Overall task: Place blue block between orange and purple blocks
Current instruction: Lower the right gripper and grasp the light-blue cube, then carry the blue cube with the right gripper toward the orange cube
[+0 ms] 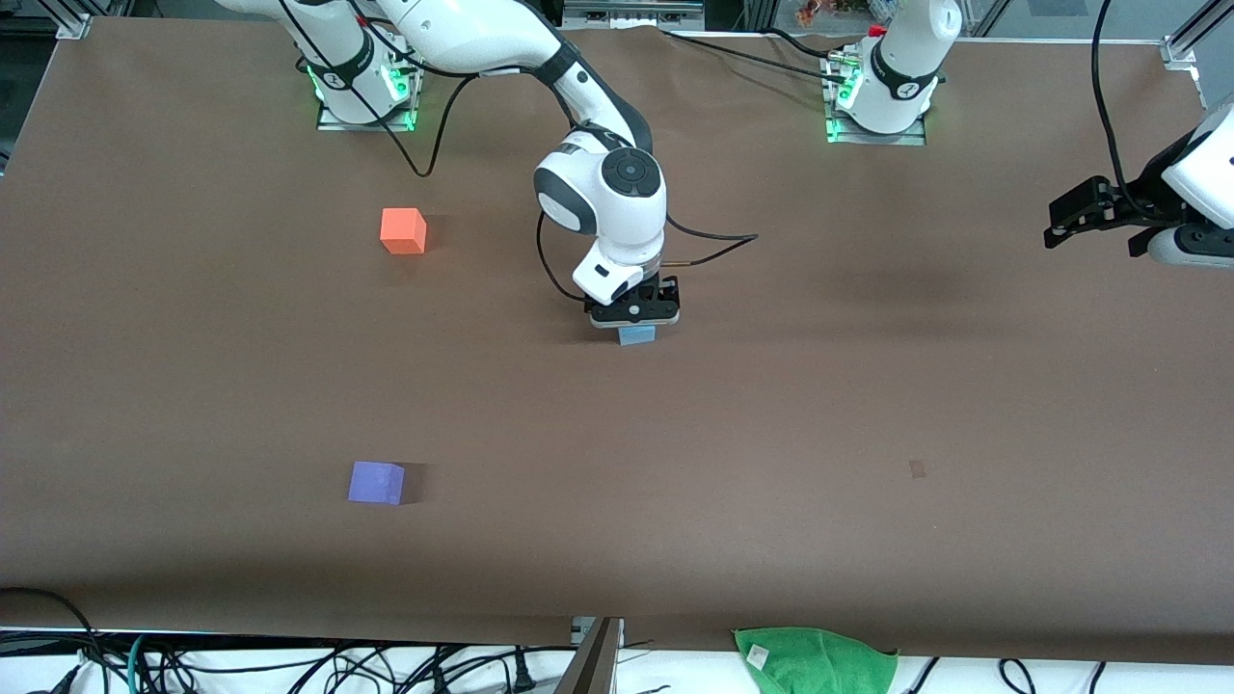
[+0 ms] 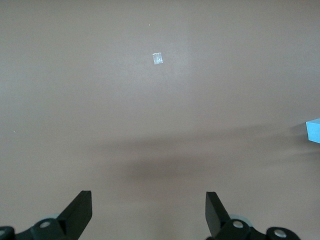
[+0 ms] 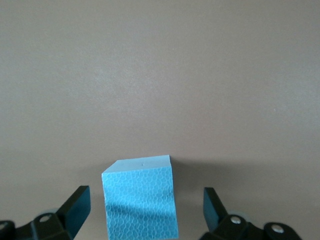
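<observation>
Looking down from the front camera, you see a brown table [image 1: 868,405] with three small cubes on it. Your right gripper [image 1: 634,316] hangs low over the blue block [image 1: 637,334] near the middle of the table, its fingers spread wide on either side of the cube and not touching it. From the right wrist camera, the blue block [image 3: 141,197] sits on the table between the two dark fingertips [image 3: 76,205], with a clear gap on each side. The orange block [image 1: 403,230] lies toward the right arm's end of the table, farther from the front camera. The purple block [image 1: 376,482] lies toward that same end, nearer to the front camera, well apart from the orange one. Your left gripper [image 1: 1070,220] waits in the air over the left arm's end of the table, fingers released and holding nothing
</observation>
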Robot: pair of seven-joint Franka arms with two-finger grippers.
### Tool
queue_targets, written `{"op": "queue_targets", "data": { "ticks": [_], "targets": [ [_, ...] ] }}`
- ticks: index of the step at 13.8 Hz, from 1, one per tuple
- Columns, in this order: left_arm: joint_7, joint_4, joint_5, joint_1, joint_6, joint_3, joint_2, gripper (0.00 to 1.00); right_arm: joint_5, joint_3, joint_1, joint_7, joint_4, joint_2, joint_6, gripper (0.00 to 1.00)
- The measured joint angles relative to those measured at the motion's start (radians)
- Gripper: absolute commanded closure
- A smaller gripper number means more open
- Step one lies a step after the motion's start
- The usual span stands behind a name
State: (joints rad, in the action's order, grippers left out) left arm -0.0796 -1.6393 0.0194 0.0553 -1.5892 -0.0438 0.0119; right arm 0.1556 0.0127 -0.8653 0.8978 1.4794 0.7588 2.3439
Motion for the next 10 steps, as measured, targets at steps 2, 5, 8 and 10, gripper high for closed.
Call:
{"op": "queue_targets", "data": {
  "ticks": [2,5,8,10],
  "targets": [
    [0.000,0.002,0.000,-0.001,0.000,-0.001,0.000,0.00,0.001,0.000,0.000,0.000,0.000,0.009,0.001,0.00],
    [0.000,0.004,0.000,-0.002,0.000,-0.002,-0.001,0.00,0.003,0.000,0.000,0.000,0.000,0.018,0.018,0.00],
    [0.000,0.004,0.000,-0.004,0.001,-0.003,-0.002,0.00,0.003,0.000,-0.001,0.000,0.000,0.037,0.051,0.00],
    [0.000,0.006,0.000,-0.005,0.001,-0.005,-0.003,0.00,0.003,0.000,-0.001,0.000,-0.001,0.048,0.060,0.00]
  ]
}}
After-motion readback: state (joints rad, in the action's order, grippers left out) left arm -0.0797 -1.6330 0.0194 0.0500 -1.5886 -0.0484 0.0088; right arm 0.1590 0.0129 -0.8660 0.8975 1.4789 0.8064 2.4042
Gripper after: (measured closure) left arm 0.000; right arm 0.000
